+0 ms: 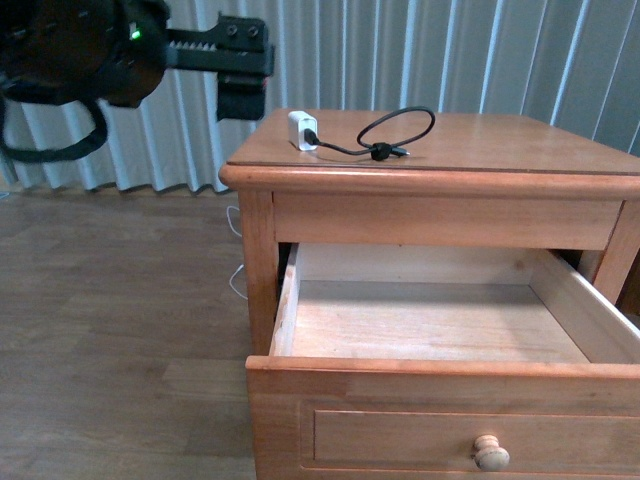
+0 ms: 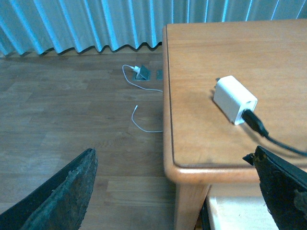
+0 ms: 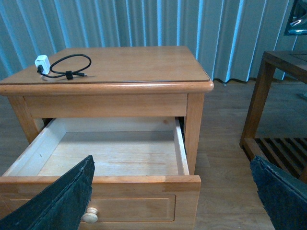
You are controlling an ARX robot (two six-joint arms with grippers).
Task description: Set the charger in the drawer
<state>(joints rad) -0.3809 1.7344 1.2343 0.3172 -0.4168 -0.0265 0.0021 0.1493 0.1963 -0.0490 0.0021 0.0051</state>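
We saw the charger (image 1: 303, 130) lying on top of the bedside table (image 1: 520, 145), near its front left corner as the front camera faced it. Its black cable (image 1: 418, 120) ran off from the plug and curled into one loop on the tabletop, gathered by a small tie. The charger was not in the drawer (image 1: 287, 310), and neither claw touched it.

The drawer, the one just under the tabletop, stood pulled well out toward us. We could see its pale wood bottom and side walls, and its round knob (image 1: 491, 452) sat in the middle of the framed front panel.

The left claw (image 2: 173, 153) hung in the air off the left side of the table, higher than the tabletop and apart from the charger. Its wrist camera showed both fingers (image 2: 62, 196) spread wide, gripping nothing; the charger lay on the wood ahead of them.

The right claw (image 3: 171, 160) did not show in the front view. From its own camera we saw its two fingers (image 3: 57, 201) wide apart as well, held out in front of the open drawer with no hold on anything.

A pleated curtain (image 1: 400, 50) hung behind the table, and the floor (image 1: 120, 300) was wood plank. A thin white cord (image 2: 144, 127) lay on the floor beside the table, and a darker table (image 3: 283, 62) stood off to its right.
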